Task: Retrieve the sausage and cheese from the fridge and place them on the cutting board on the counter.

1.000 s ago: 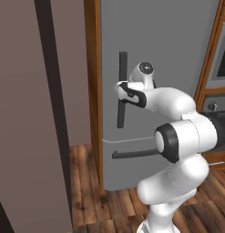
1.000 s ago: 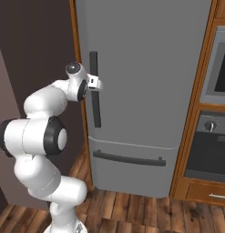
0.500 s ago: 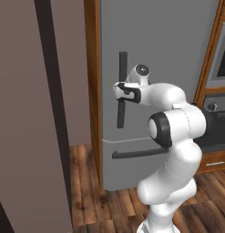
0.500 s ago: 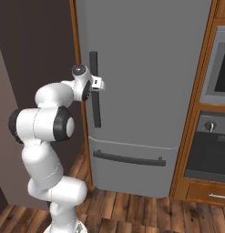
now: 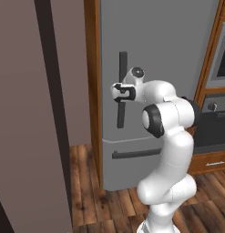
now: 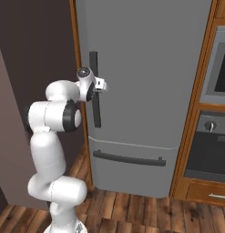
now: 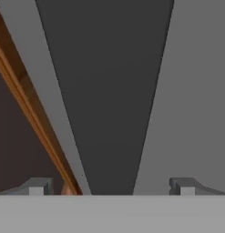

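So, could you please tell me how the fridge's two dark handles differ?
The upper handle stands vertical near the door's left edge; the lower handle lies horizontal across the drawer front. The end effector, jaws open, sits at the upper handle; nothing is near the lower handle. Both are dark bars on the closed grey fridge.

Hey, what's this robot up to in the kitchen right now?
The white arm has brought its gripper up to the fridge, whose door is shut. The jaws stand open on either side of the dark vertical handle, not yet closed on it. In the hand view the handle runs up between the two fingertips. It looks set to grasp the handle and pull the door open.
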Controlling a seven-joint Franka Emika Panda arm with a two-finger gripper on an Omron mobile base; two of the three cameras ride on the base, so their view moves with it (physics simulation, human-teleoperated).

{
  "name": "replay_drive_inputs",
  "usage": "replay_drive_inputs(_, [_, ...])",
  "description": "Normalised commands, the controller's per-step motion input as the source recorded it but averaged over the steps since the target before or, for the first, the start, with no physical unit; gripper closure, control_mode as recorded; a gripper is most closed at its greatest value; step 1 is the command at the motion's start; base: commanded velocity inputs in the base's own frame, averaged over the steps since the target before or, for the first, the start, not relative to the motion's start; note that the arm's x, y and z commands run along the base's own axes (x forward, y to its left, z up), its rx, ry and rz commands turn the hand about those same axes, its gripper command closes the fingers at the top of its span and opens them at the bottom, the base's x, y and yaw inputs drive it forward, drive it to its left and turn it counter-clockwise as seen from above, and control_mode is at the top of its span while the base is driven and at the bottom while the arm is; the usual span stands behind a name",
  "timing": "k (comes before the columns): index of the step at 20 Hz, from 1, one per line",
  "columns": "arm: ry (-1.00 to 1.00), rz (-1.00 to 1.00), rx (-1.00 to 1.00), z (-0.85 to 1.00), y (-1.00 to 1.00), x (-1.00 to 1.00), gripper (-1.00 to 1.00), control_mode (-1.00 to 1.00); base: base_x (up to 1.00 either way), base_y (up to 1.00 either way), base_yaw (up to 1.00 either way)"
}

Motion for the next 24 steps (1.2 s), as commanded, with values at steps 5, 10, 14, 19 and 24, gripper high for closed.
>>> replay_drive_inputs(5, [0.02, 0.0, 0.0, -0.18, 0.0, 0.5, -1.0, -1.0, 0.0, 0.0, 0.0])
replay_drive_inputs(10, [0.04, 0.0, 0.0, -0.17, 0.02, 0.46, -1.0, -1.0, 0.0, 0.0, 0.0])
replay_drive_inputs(14, [0.01, 0.0, 0.0, -0.16, 0.03, 0.34, -1.0, -1.0, 0.0, 0.0, 0.0])
replay_drive_inputs(19, [0.0, 0.0, 0.0, 0.0, 0.0, 0.03, 1.0, -1.0, 0.0, 0.0, 0.0])
replay_drive_inputs(24, [0.0, 0.0, 0.0, 0.0, 0.0, -0.12, 1.0, -1.0, 0.0, 0.0, 0.0])
